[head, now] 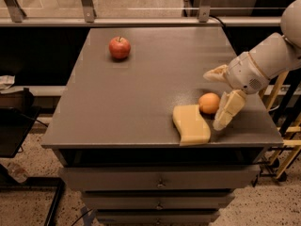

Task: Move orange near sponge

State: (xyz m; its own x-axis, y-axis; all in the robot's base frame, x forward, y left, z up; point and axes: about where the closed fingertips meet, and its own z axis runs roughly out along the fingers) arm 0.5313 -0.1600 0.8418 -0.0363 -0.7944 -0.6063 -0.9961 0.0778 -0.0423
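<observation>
The orange [209, 103] rests on the grey table [141, 98] near the front right, touching or almost touching the far right corner of the pale yellow sponge [190, 125]. My gripper [214, 99] comes in from the right and is open. Its fingers straddle the orange: one finger [215, 74] stands behind it with a gap, and the other finger [227, 110] lies close beside its right side and points down at the table. The orange sits on the table, not lifted.
A red apple [119, 47] with a stem stands at the back left of the table. The table's front edge is just below the sponge and its right edge is close to the gripper. Drawers are below and a rail and glass are behind.
</observation>
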